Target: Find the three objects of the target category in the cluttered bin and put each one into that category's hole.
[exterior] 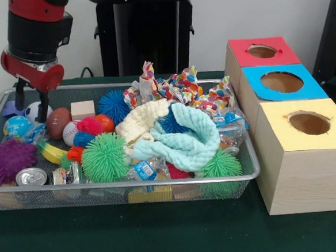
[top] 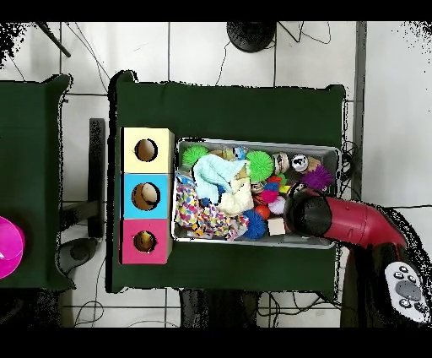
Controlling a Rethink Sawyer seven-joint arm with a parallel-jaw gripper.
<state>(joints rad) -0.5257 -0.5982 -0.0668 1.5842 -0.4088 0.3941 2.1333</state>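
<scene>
The wire bin's [exterior: 120, 184] front rim lies nearest the camera, a silver can [exterior: 31, 177] just behind its corner. My gripper [exterior: 31, 109] hangs over the bin's far corner, fingers spread and empty, straddling a white ball [exterior: 36, 110]. Nothing shows which category I'm after. If it's balls, the brown football [exterior: 58, 122] sits just at my four o'clock, its long axis upright, the baseball [exterior: 70, 133] beyond it. The holes, in the red box [exterior: 262, 51], blue box [exterior: 282, 82] and yellow box [exterior: 309, 122], lie well off at three o'clock
</scene>
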